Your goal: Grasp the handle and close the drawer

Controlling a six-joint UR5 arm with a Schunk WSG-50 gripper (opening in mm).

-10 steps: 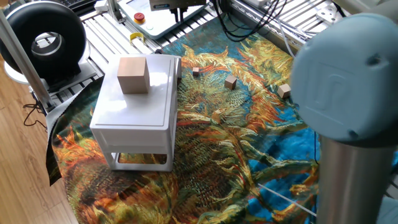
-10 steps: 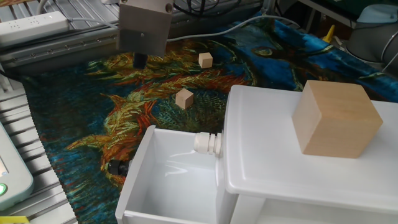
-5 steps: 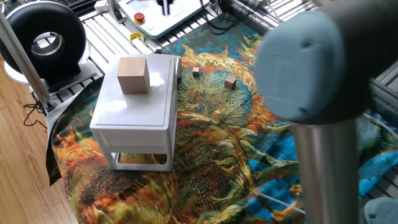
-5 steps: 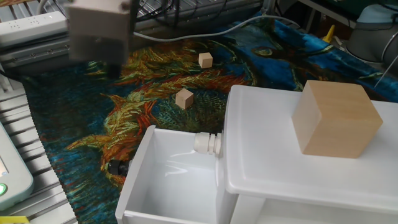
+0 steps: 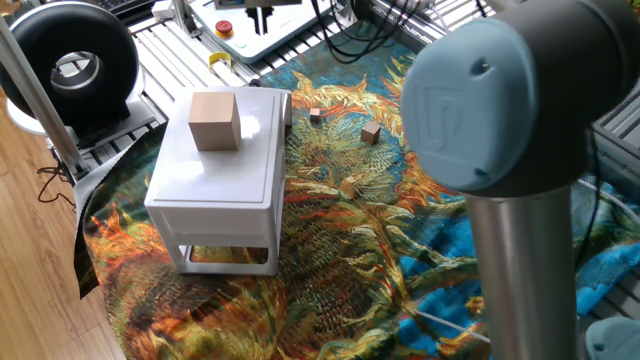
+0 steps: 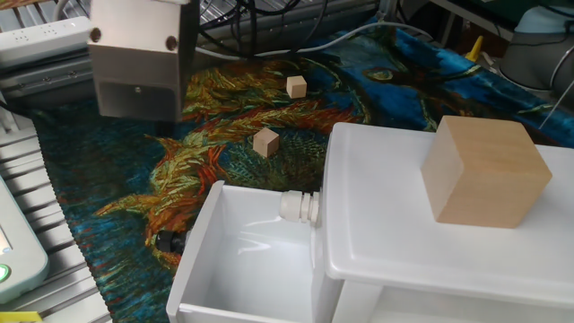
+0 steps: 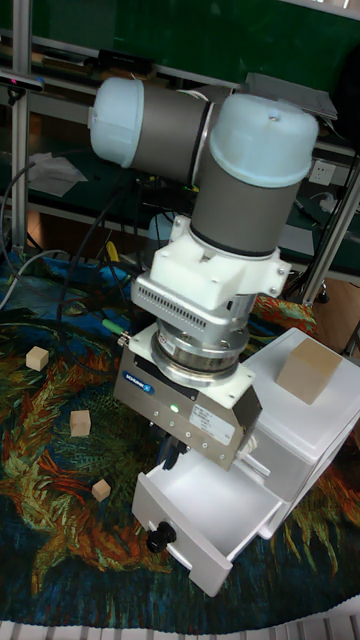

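The arm (image 7: 245, 175) fills the middle of the tall fixed view and blocks the right half of one fixed view; any approach planned from that view alone risks being blind.

The cabinet (image 5: 215, 170) stands left of centre on the patterned cloth (image 5: 350, 250) and is not seen to be fixed down; a push that is off-axis or too fast could slide or turn it instead of seating the drawer.

The drawer (image 7: 215, 510) stands pulled well out at the lower centre of the tall fixed view, empty inside; a descent too far back would put the fingers into the tray or onto its front wall.

The wooden cube (image 7: 308, 370) rests loose on the cabinet top; a jolt could shift it or tip it off.

The gripper (image 7: 168, 455) hangs above the drawer's front left corner; its jaws are all but closed.

The small blocks (image 7: 80, 422) lie at the left, well apart from the drawer's travel; low risk.

The handle (image 7: 160, 537) shows as a small dark knob on the drawer face, untouched; being so small, a slight lateral error would close the fingers on nothing or let them slip off mid-push.
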